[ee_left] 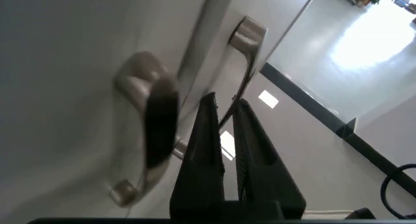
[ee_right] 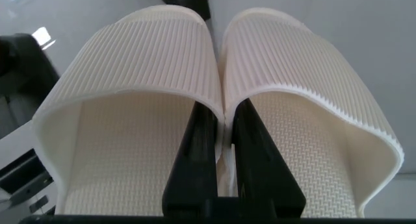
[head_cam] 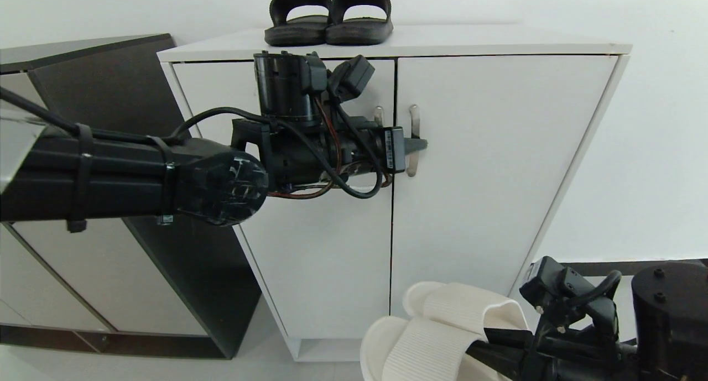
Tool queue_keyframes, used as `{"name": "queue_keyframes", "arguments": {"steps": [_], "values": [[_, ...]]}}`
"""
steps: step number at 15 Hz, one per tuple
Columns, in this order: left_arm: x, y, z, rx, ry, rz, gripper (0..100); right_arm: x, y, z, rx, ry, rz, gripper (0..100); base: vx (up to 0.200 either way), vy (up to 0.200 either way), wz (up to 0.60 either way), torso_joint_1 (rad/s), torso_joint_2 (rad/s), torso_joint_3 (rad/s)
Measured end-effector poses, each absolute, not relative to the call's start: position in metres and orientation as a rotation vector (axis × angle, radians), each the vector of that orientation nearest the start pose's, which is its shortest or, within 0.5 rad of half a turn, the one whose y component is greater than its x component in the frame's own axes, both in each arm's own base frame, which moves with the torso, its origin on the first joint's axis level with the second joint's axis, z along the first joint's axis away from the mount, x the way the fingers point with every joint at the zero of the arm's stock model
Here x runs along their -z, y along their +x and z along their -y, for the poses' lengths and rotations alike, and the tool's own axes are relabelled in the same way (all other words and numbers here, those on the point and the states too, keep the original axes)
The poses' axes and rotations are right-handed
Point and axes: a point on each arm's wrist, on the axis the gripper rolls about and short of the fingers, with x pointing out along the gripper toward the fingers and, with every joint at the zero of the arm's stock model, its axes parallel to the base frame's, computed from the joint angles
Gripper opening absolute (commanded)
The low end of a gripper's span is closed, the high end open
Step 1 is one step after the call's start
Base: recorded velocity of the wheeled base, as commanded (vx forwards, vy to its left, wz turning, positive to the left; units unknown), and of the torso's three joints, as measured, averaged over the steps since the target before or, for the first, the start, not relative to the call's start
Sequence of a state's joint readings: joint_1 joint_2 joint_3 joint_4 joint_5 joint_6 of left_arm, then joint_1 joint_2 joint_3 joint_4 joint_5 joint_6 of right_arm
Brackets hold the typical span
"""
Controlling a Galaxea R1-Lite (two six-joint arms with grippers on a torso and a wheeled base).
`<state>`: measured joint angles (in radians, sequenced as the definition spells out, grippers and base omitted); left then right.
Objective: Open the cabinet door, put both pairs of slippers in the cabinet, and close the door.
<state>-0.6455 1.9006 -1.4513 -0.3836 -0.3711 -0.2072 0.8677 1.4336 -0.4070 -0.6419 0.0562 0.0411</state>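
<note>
The white cabinet [head_cam: 498,149] stands with both doors closed. A pair of black slippers [head_cam: 330,16] rests on its top. My left gripper [head_cam: 417,145] is at the right door's metal handle [head_cam: 414,115]. In the left wrist view its fingers [ee_left: 208,139] sit close together with the thin handle bar [ee_left: 246,55] running between them. The left door's handle [ee_left: 153,120] is just beside it. Low at the right, my right gripper [ee_right: 223,117] is shut on the white slippers [head_cam: 442,325], pinching the inner edges of both ribbed straps [ee_right: 214,68] together in front of the cabinet's base.
A dark grey cabinet [head_cam: 110,82] with pale slanted panels stands directly left of the white one. A white wall [head_cam: 664,149] lies to the right with a dark skirting strip [head_cam: 603,266] at the floor. Light floor [head_cam: 265,364] shows below the cabinets.
</note>
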Motion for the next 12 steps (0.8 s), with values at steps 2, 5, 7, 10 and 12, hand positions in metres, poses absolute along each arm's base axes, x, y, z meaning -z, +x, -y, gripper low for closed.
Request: {"name": "queue_keyframes", "arguments": {"steps": [2, 5, 7, 10, 12], "values": [[-0.268, 0.293, 0.243, 1.025, -0.178, -0.183, 0, -0.146, 0.129, -0.156, -0.959, -0.136, -0.384, 0, 0.000, 0.000, 0.00, 0.000, 0.00, 0.000], [-0.269, 0.266, 0.249, 1.083, -0.174, -0.203, 0, -0.145, 0.125, -0.153, -0.971, -0.140, -0.385, 0, 0.000, 0.000, 0.00, 0.000, 0.00, 0.000], [-0.271, 0.251, 0.250, 1.104, -0.170, -0.207, 0, -0.144, 0.124, -0.153, -0.978, -0.143, -0.388, 0, 0.000, 0.000, 0.00, 0.000, 0.00, 0.000], [-0.272, 0.237, 0.245, 1.125, -0.167, -0.214, 0, -0.144, 0.123, -0.153, -0.979, -0.144, -0.388, 0, 0.000, 0.000, 0.00, 0.000, 0.00, 0.000], [-0.272, 0.224, 0.237, 1.139, -0.165, -0.223, 0, -0.144, 0.123, -0.153, -0.978, -0.144, -0.390, 0, 0.000, 0.000, 0.00, 0.000, 0.00, 0.000]]}}
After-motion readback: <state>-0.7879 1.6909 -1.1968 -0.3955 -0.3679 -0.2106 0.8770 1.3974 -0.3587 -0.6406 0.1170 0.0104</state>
